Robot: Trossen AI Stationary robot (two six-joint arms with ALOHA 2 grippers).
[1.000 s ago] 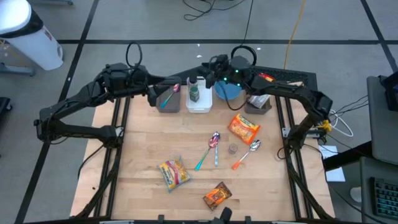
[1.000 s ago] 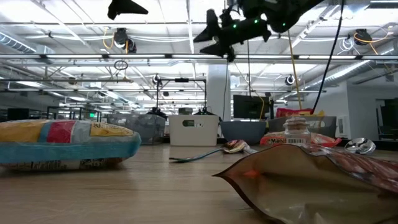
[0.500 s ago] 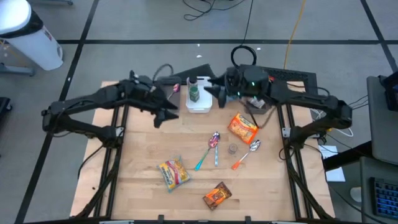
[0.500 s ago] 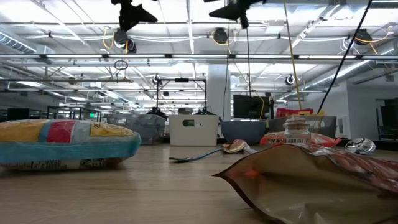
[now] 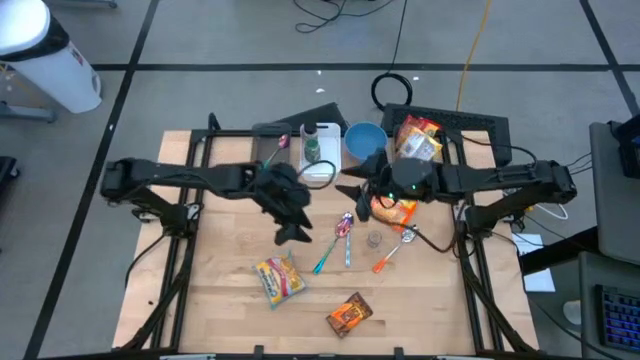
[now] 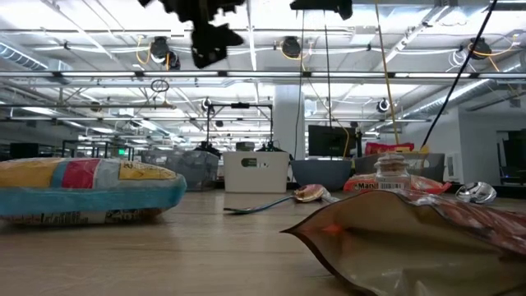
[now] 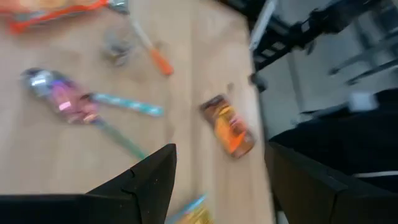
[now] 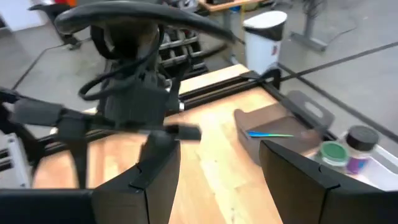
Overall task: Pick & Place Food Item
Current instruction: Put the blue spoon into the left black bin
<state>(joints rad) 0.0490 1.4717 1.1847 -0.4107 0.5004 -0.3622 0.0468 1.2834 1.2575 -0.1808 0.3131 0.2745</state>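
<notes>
Left gripper (image 5: 292,232), fingers spread and empty, hovers above bare wood; the pink-headed spoon lies just ahead (the likeliest target). Descend squarely over it. Right gripper (image 5: 352,190), likewise parted, waits above mid-table.

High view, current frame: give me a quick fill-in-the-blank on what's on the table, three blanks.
1. The blue bowl sits at the table's far edge beside the ____ bin holding bottles.
2. The spoon nearest the right arm has an ____ handle.
3. Both the left gripper and the right gripper hang over the table with nothing ____ in them.

Missing words: white; orange; held
</notes>
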